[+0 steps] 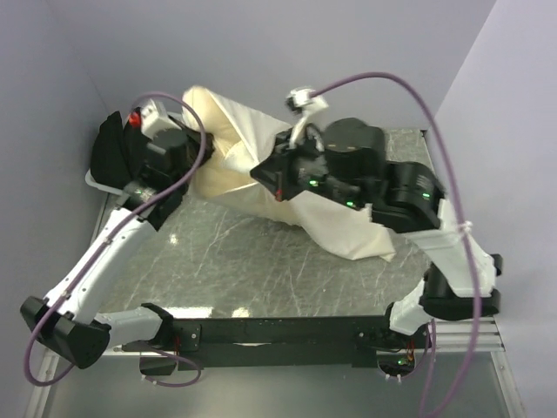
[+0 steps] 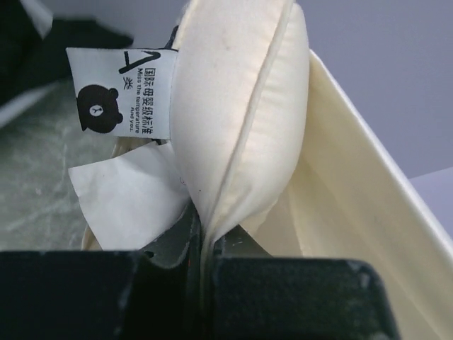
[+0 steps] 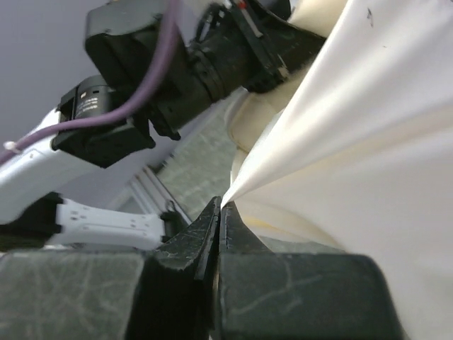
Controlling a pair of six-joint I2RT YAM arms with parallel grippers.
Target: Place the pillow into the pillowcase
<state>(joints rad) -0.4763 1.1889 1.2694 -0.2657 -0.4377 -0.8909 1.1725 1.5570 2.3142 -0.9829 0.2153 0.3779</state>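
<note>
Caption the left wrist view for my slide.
The left gripper pinches the pillow by its seam, a bear-printed tag beside it and the pillowcase stretched alongside.

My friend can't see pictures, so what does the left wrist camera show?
The left fingers pinch the seamed edge of the puffy cream pillow, which stands up above them. A white tag with a black bear hangs at its left, and the thin pillowcase stretches along the right.

A grey-green marbled desk [image 1: 261, 270] fills the middle of the scene. At its far left corner lies a bundled black cloth [image 1: 109, 150], with a white rim [image 1: 94, 181] showing just beneath it. Pale lavender walls [image 1: 348, 35] stand behind.
</note>
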